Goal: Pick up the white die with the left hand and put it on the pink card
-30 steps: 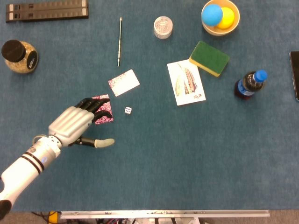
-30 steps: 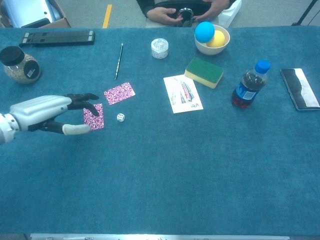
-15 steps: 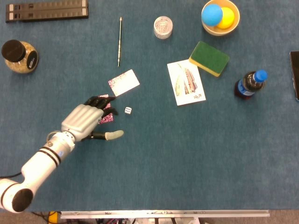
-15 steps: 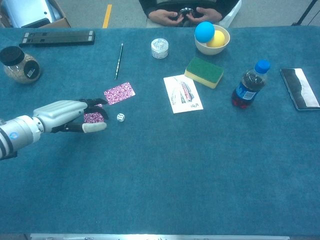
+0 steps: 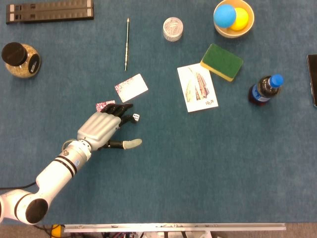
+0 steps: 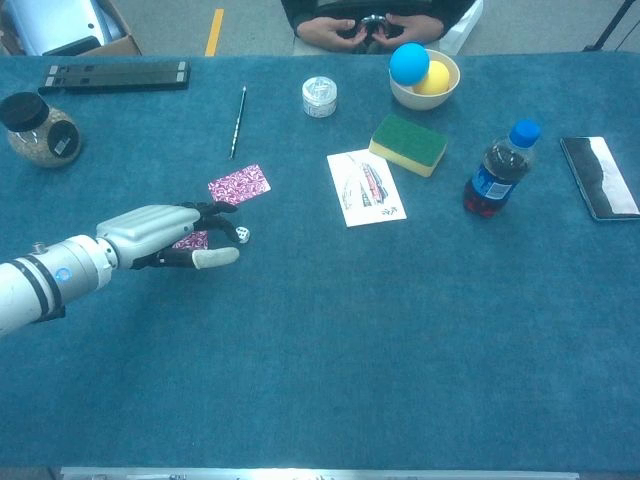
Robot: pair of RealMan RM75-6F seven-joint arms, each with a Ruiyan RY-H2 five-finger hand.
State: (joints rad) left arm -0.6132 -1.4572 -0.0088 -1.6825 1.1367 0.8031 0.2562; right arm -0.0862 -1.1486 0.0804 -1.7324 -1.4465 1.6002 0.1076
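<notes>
I'm on the reach: my left hand [image 5: 101, 130] hovers, fingers [image 5: 120, 107] apart and empty, beside the white die [image 5: 135, 117]. Next I judge they must close around it before moving to the pink card [image 5: 102, 105].

The table is covered in deep teal-blue felt-like cloth [image 5: 198, 168]. The small cube-shaped die [image 5: 135, 117] is white with dark pips. Two flat cards carry a magenta-and-white swirl pattern — the upper patterned card [image 6: 238, 186] and the lower pink card [image 6: 193, 241] partly under the hand. The robot's left hand [image 5: 104, 130] has a silver-grey back, black fingers and a pale beige thumb tip; its forearm is white with black bands. The rectangular sponge [image 5: 221, 62] is green over yellow. The round bowl [image 5: 233, 19] is tan, holding a blue ball and a yellow ball. The plastic bottle [image 5: 264, 89] has dark liquid, a blue label, a blue cap.
</notes>
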